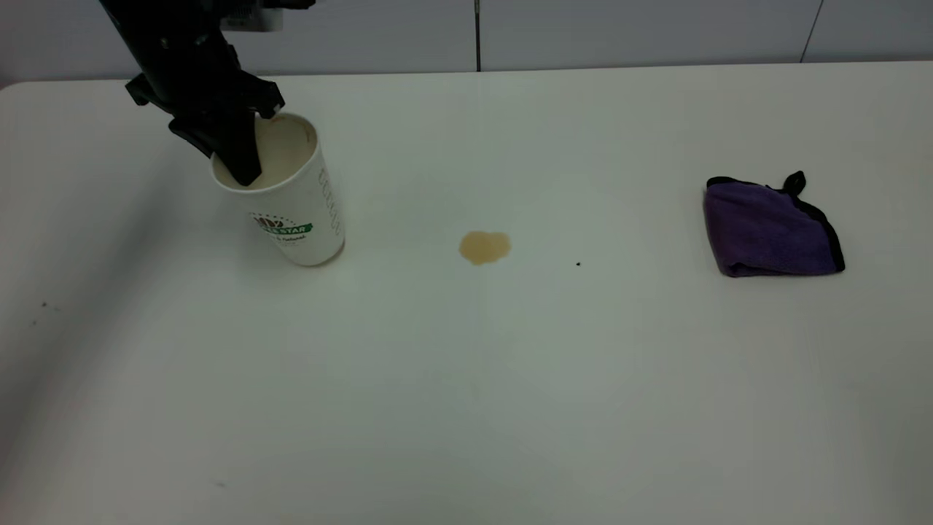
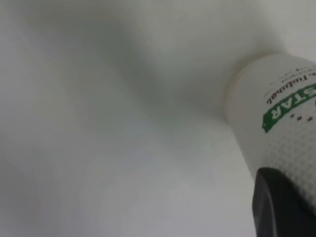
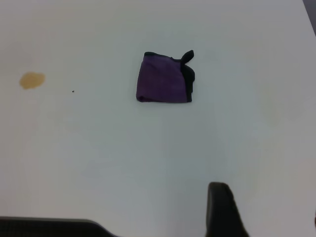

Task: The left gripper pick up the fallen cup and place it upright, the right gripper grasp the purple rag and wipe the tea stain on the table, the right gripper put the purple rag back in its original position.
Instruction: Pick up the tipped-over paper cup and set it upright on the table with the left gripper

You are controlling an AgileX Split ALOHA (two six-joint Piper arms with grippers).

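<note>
The white cup point(image 1: 302, 211) with the green logo leans tilted at the table's point(image 1: 466, 379) back left, base on the surface, mouth up and toward the left. My left gripper point(image 1: 232, 169) is shut on its rim, one finger inside the stained mouth. In the left wrist view the cup wall point(image 2: 281, 113) fills the side beside a black finger point(image 2: 281, 207). The tea stain point(image 1: 485, 247) lies mid-table. The purple rag point(image 1: 769, 230) lies folded at the right. The right gripper point(image 3: 269, 217) is open and hangs high, well short of the rag point(image 3: 163, 79); the stain point(image 3: 32, 80) shows too.
A tiny black speck point(image 1: 578, 264) lies between the stain and the rag. A grey wall runs behind the table's far edge. The right arm is out of the exterior view.
</note>
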